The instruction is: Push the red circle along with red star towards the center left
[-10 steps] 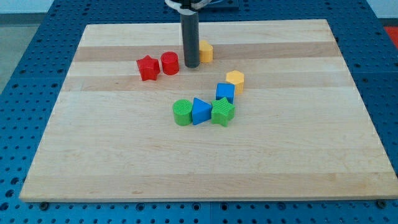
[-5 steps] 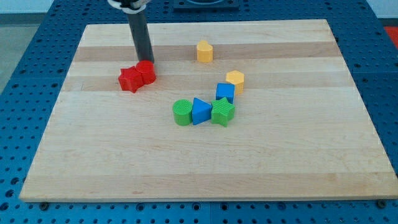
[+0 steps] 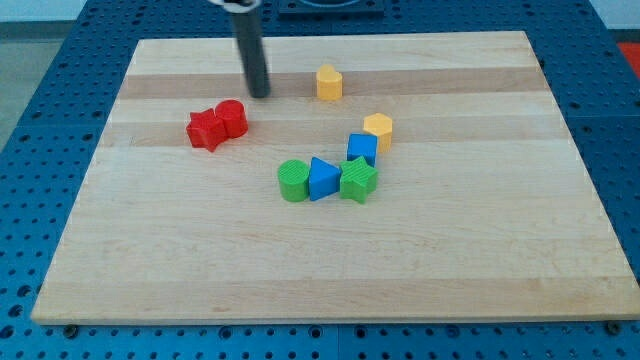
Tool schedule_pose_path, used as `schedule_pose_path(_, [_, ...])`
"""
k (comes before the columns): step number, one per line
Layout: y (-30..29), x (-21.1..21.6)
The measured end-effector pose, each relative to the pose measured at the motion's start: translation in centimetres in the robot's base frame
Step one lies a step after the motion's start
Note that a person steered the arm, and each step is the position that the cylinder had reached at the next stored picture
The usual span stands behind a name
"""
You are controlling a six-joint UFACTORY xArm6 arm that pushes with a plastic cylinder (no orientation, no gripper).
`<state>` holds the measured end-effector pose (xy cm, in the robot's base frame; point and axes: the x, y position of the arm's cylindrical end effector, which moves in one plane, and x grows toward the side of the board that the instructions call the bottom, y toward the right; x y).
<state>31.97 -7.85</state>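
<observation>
While the rod stands upright over the desk, my tip is seen toward the view's top, just above and to the right of the red circle, apart from it. No jaws are carried by this arm, so none can be called apart or together. The red circle is pressed against the red star, which lies on its left; both sit in the upper left part of the desk. A yellow block is found to the right of the tip, and a second yellow block lower right. A blue cube touches it. Below, a green cylinder, a blue triangle and a green star are lined up touching.
</observation>
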Motion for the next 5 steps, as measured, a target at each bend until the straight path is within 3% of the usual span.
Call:
schedule_pose_path(3, [0.9, 1.9])
schedule_pose_path(5, [-3.0, 3.7])
